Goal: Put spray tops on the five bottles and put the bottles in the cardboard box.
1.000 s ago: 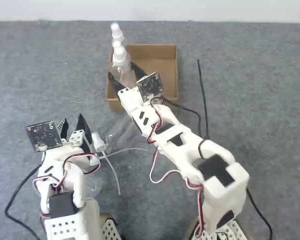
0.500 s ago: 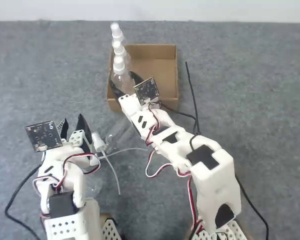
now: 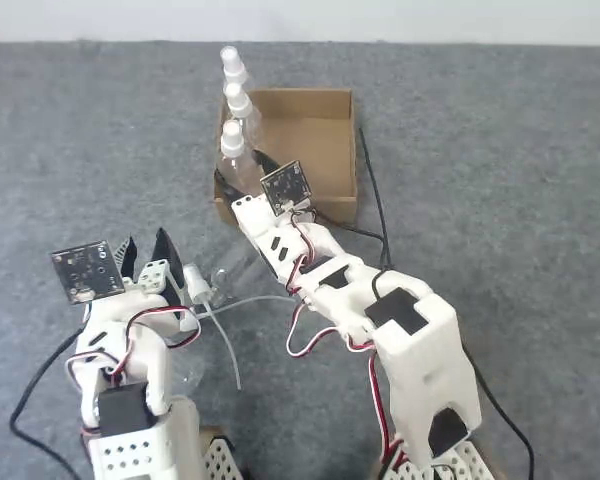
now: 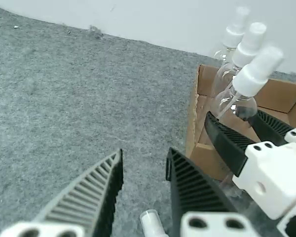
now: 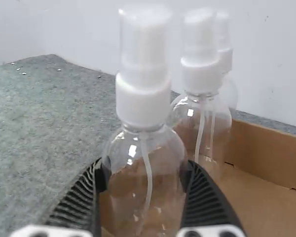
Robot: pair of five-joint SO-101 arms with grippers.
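Note:
My right gripper is shut on a clear bottle with a white spray top, held upright at the near left corner of the cardboard box. In the right wrist view the bottle stands between the black fingers. Two more capped bottles stand behind it along the box's left wall. My left gripper is open and apart from the box, over the carpet. A loose spray top with a long tube lies right beside it, next to a clear bottle on its side.
Grey carpet covers the table on all sides. Most of the box floor to the right of the bottles is bare. A black cable runs past the box's right wall. A pale wall stands behind the box.
The right arm has come down with its bottle, bringing it to the box's near left corner in front of the other two. The left arm has kept still.

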